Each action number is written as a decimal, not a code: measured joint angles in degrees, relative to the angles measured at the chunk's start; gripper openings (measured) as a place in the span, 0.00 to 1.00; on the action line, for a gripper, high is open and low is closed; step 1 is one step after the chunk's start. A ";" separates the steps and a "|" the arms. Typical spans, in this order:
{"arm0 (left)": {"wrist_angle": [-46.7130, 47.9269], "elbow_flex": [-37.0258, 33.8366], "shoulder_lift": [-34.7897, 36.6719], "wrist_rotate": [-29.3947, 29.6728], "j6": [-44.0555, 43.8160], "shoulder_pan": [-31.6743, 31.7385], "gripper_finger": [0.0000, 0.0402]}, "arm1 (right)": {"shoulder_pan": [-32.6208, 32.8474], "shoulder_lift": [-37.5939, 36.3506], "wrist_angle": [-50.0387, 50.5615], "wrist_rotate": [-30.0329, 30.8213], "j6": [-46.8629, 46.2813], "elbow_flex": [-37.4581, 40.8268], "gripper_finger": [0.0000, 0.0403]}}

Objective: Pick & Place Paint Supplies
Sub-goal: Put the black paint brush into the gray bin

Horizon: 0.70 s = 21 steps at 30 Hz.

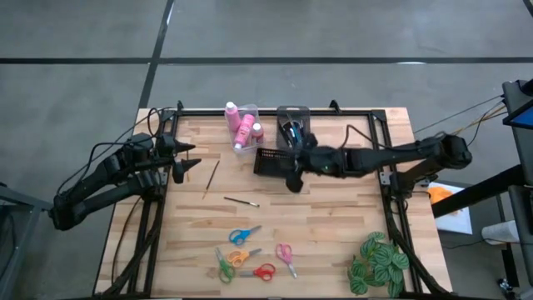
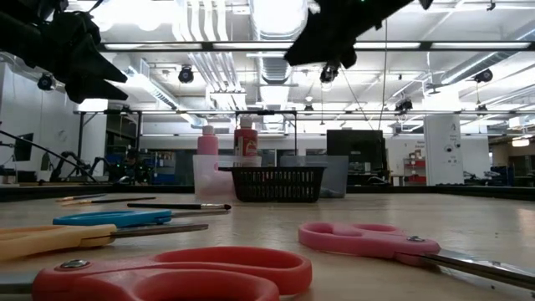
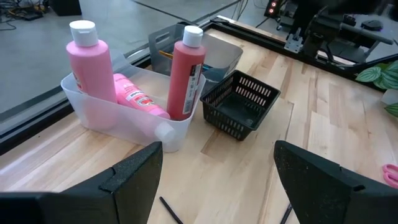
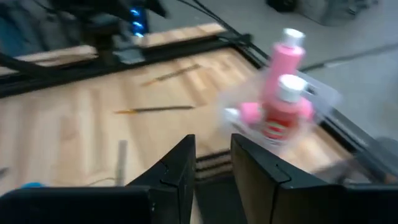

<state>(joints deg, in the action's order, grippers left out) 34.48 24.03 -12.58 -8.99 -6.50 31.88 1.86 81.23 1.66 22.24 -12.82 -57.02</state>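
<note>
The right arm stretches in from the table's right edge, its right gripper [image 1: 293, 180] hanging above the black basket [image 1: 271, 162] near the far edge, fingers [image 4: 177, 167] drawn close together with only a narrow gap and nothing seen between them. The left gripper [image 1: 185, 161] hovers by the far left corner, its fingers spread wide and empty. The three pink bottles [image 1: 241, 125] sit in a clear bin [image 3: 127, 118] just beside the basket. Two paintbrushes [image 1: 211, 178] lie mid-table; the scissors [image 1: 245, 235] cluster toward the near edge.
</note>
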 joint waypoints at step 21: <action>0.02 0.00 -0.01 -0.02 0.00 0.00 0.77 | 7.40 18.16 -32.32 -7.37 2.79 5.96 0.25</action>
<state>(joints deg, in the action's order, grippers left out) 34.50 24.03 -12.59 -9.01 -6.50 31.88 9.26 99.39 -30.66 14.87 -10.03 -51.07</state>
